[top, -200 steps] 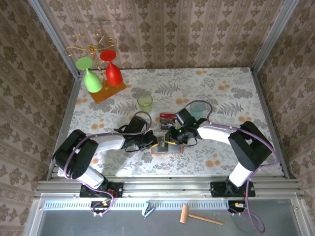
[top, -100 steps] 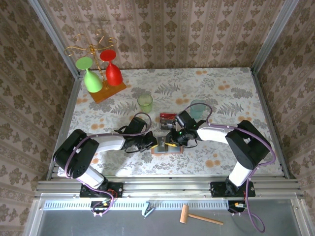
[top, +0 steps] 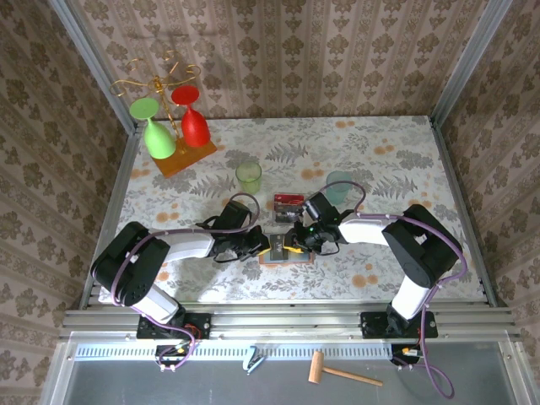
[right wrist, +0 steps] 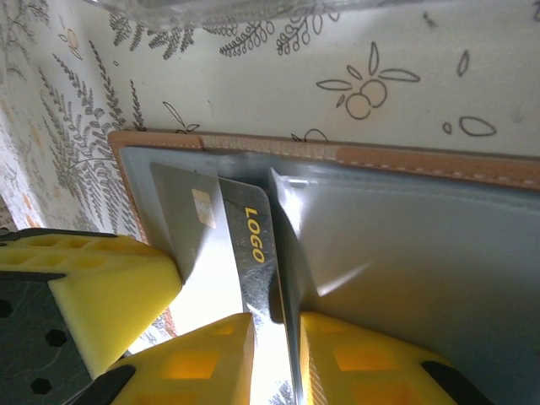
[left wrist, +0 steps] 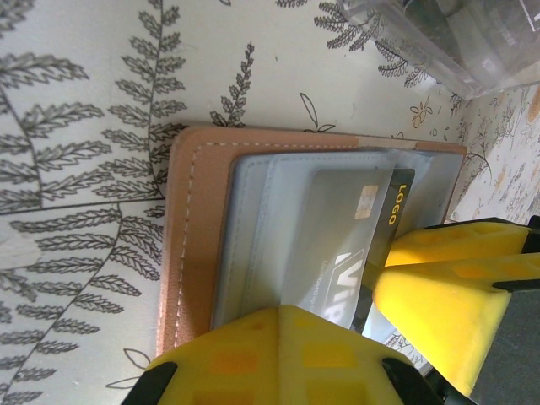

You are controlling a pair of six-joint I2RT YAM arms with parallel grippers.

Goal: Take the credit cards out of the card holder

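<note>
The salmon-pink card holder (top: pixel 285 256) lies open on the table between both grippers, its grey-blue pockets up (left wrist: pixel 198 228) (right wrist: pixel 422 156). A silvery-grey credit card (left wrist: pixel 337 228) (right wrist: pixel 181 211) with a dark band marked LOGO (left wrist: pixel 396 207) (right wrist: pixel 253 245) sticks partway out of a pocket. My left gripper (top: pixel 263 245) (left wrist: pixel 281 308) is shut, its tips pressing on the holder's pocket. My right gripper (top: pixel 295 240) (right wrist: pixel 277 325) is part open around the edge of the card. A red card (top: pixel 288 201) lies flat on the table just beyond the holder.
A green cup (top: pixel 248 176) and a clear teal cup (top: pixel 339 187) stand behind the holder. A glass rack (top: pixel 169 126) on an orange base occupies the back left corner. A wooden mallet (top: pixel 337 372) lies below the table's front rail.
The right arm has eased slightly left toward the holder, its gripper staying at the card. The left arm has not moved.
</note>
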